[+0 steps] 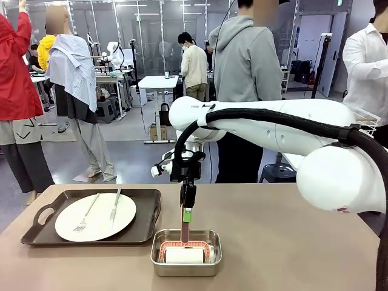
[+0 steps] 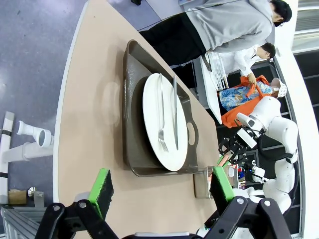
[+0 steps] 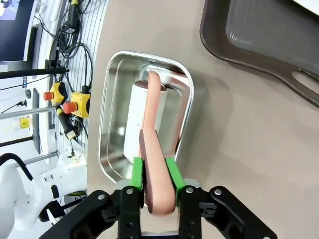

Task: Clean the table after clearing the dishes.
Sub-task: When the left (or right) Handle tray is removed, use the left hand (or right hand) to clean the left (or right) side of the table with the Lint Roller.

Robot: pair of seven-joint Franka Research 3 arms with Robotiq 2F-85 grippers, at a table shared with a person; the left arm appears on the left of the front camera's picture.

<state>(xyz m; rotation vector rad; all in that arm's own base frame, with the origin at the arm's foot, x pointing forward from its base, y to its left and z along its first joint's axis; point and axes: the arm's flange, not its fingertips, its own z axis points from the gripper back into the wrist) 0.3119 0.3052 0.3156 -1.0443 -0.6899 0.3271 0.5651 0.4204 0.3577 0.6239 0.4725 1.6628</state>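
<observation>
Front view: the right gripper (image 1: 187,213) is hanging straight above the pan (image 1: 185,271), pinching the pink handle (image 1: 184,230) of a white roller (image 1: 184,256) that is lying inside the pan. Left of the pan, the tray (image 1: 36,233) is sitting on the table (image 1: 291,242), carrying a plate (image 1: 97,225) with fork (image 1: 88,212) and knife (image 1: 116,205).

Left wrist view: the left gripper (image 2: 162,185) is gaping wide, holding nothing. The tray (image 2: 130,89) and plate (image 2: 164,134) are lying just beside the pan (image 2: 201,183).

Right wrist view: the right gripper (image 3: 155,175) is squeezing the handle (image 3: 152,144) between its green pads. The roller (image 3: 135,119) is resting in the pan (image 3: 107,114), and the tray (image 3: 249,35) is sitting apart from the pan.
</observation>
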